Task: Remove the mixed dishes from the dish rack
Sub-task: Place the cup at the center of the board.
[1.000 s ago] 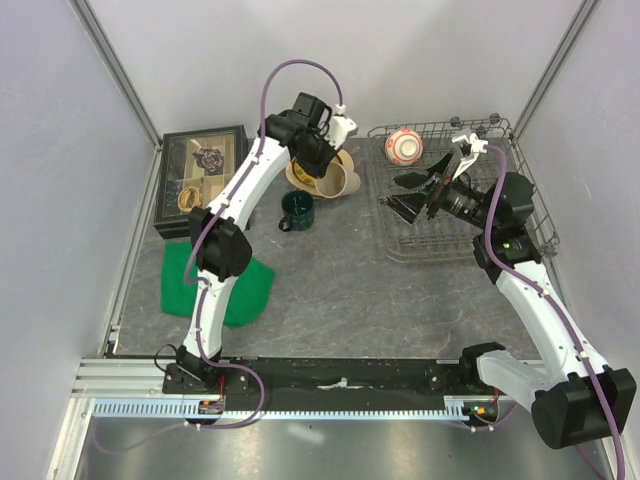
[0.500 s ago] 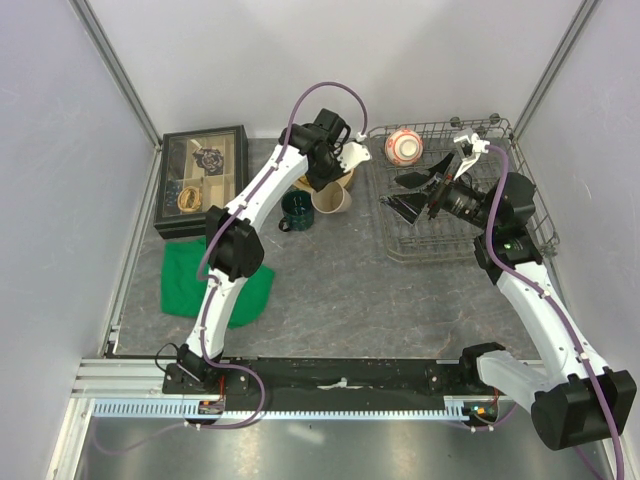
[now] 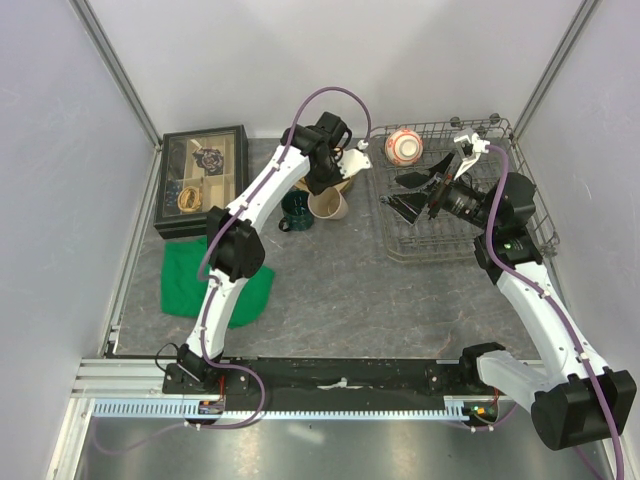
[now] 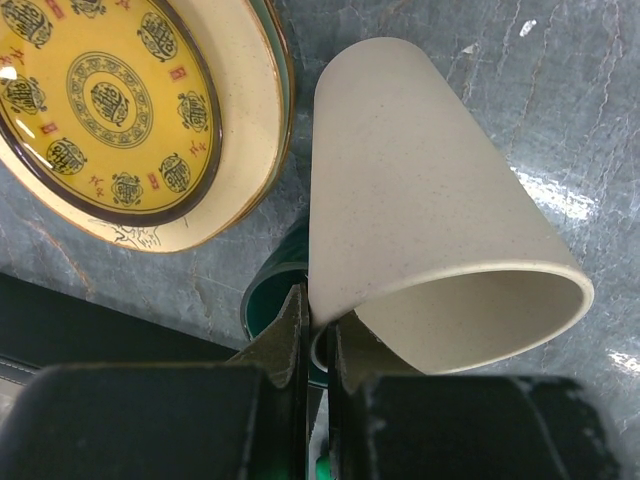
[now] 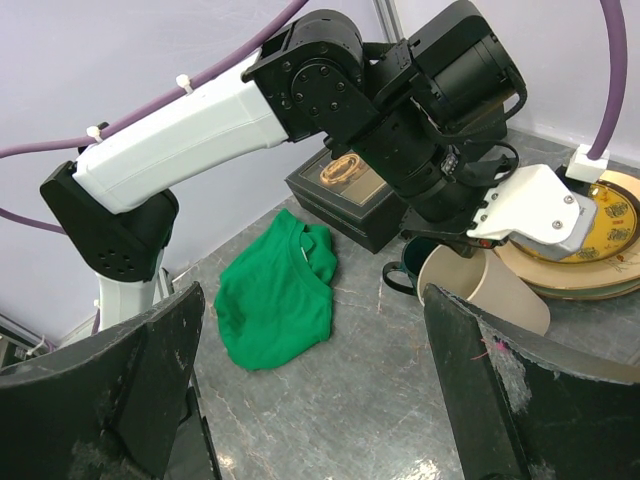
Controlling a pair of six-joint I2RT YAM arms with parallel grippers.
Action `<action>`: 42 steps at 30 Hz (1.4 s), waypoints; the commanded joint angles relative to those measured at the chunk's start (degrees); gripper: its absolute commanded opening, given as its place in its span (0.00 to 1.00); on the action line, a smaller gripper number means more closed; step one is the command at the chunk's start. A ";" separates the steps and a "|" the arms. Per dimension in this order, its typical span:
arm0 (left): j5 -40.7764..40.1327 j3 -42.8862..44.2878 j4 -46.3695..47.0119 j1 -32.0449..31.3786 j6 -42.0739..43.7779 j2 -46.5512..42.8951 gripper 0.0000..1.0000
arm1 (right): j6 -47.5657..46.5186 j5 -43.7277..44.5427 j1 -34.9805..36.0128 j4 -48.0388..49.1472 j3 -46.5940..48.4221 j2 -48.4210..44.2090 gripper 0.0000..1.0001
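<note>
No legible text — plate (image 4: pixel 105 100) medallions ornamental, red marks too small to read

A robot lab cell: white panel walls (image 3: pixel 350 55), aluminium rail (image 3: pixel 120 376), bolted arms (image 3: pixel 541 300).

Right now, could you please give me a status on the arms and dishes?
Left gripper shut on beige cup rim, cup tilted beside green mug. Right gripper open over dish rack. Patterned bowl in rack.

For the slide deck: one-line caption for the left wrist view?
Left gripper pinching the tilted beige cup by its rim, patterned plate alongside.
</note>
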 commanded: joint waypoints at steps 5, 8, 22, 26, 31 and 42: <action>0.02 2.25 -1.31 -0.82 2.45 0.90 0.04 | -1.15 0.79 -0.31 1.63 0.58 -1.15 0.98; 0.02 1.98 -1.40 -1.09 2.45 1.17 0.07 | -1.32 0.79 -0.39 1.46 0.58 -1.32 0.98; -0.51 1.81 -0.87 -1.53 2.36 2.05 0.37 | -1.33 1.06 -0.48 1.37 0.40 -1.15 0.98; -0.60 1.81 -0.17 -1.53 2.27 2.22 0.46 | -1.33 1.06 -0.57 1.46 0.22 -1.15 0.98; -0.86 1.90 1.32 -1.53 2.10 1.96 0.50 | -1.32 1.06 -0.57 1.46 0.14 -1.15 0.98; -0.77 1.90 4.84 -1.70 1.30 1.52 0.52 | -1.24 1.06 -0.75 1.63 -0.04 -0.80 0.98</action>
